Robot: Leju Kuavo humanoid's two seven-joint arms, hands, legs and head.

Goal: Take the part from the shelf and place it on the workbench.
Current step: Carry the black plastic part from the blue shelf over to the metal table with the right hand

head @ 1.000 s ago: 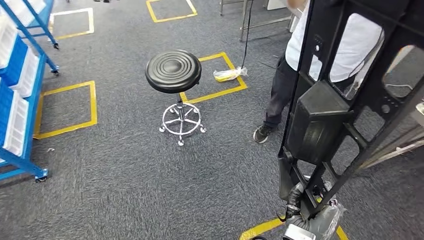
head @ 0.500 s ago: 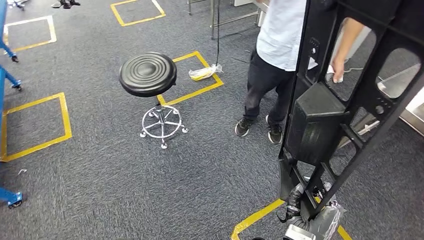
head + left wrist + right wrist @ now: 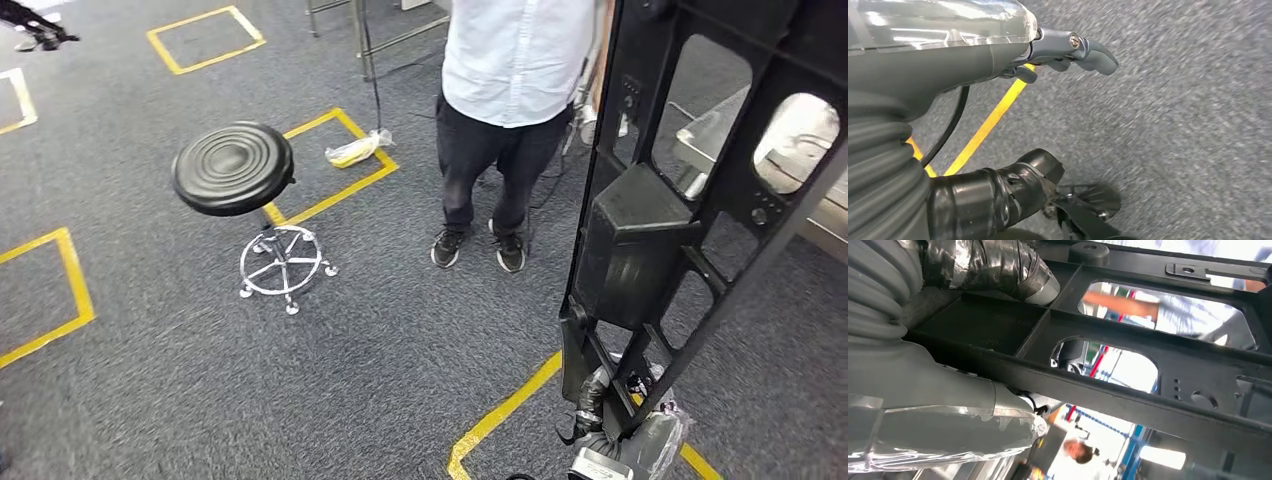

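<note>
The right robot hand [image 3: 622, 440] grips the black part [image 3: 690, 200] at its lower end, the part rising upright above it. The left robot hand [image 3: 1048, 55] hangs over carpet, fingers open, holding nothing.

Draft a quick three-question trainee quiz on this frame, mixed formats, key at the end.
1. True or false: the right hand grips the black frame part and holds it upright.
2. What stands nearest the black stool? A) a blue shelf B) a person C) a cardboard box
3. Fill in: the left hand hangs over grey carpet and holds ____.

Key: 1 true. 2 B, the person stands on the carpet beside the stool. 3 nothing; its fingers are open near a yellow tape line.
</note>
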